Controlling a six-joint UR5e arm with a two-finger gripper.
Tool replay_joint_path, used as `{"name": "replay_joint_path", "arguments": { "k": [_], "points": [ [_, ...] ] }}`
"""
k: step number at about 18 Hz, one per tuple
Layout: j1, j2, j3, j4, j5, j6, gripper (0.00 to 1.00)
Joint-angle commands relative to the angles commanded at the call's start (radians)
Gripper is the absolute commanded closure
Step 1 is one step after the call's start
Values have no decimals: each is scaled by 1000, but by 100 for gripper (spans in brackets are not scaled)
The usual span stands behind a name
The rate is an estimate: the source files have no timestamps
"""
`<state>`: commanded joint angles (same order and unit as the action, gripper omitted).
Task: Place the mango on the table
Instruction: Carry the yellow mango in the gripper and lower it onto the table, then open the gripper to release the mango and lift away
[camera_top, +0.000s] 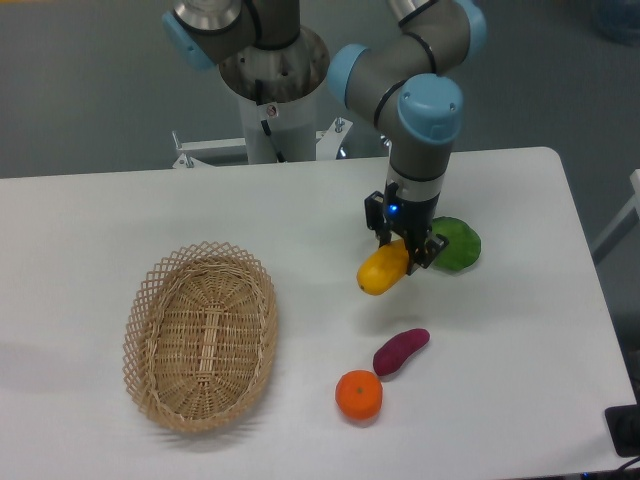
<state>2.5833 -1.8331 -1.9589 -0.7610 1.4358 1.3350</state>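
Note:
The yellow-orange mango (380, 271) hangs tilted above the white table (90, 230), near its middle right. My gripper (402, 245) is shut on the mango's upper end, with the tapered lower end pointing down-left. The fruit casts a faint shadow on the tabletop below it, so it is clear of the surface.
A green leafy vegetable (452, 243) lies just right of the gripper, partly behind it. A purple sweet potato (400, 351) and a round orange (359, 395) lie in front. An oval wicker basket (201, 335) sits at the left.

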Motion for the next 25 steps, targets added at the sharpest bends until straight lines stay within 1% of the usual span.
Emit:
{"name": "replay_joint_path", "arguments": {
  "k": [2, 4, 6, 11, 12, 13, 15, 16, 22, 25],
  "points": [
    [-14, -18, 0, 8, 0, -69, 44],
    [-31, -29, 1, 8, 0, -103, 44],
    [-43, -46, 2, 8, 0, -109, 44],
    [-58, -61, 3, 8, 0, -129, 42],
    [-63, -64, 6, 8, 0, -129, 39],
    [-65, -64, 8, 8, 0, -120, 25],
    [-65, -66, 15, 6, 0, -117, 6],
    [-65, -66, 20, 8, 0, -119, 1],
    [-58, -51, 47, 6, 0, -122, 0],
    [-54, -45, 95, 3, 0, -131, 0]
  ]
}}
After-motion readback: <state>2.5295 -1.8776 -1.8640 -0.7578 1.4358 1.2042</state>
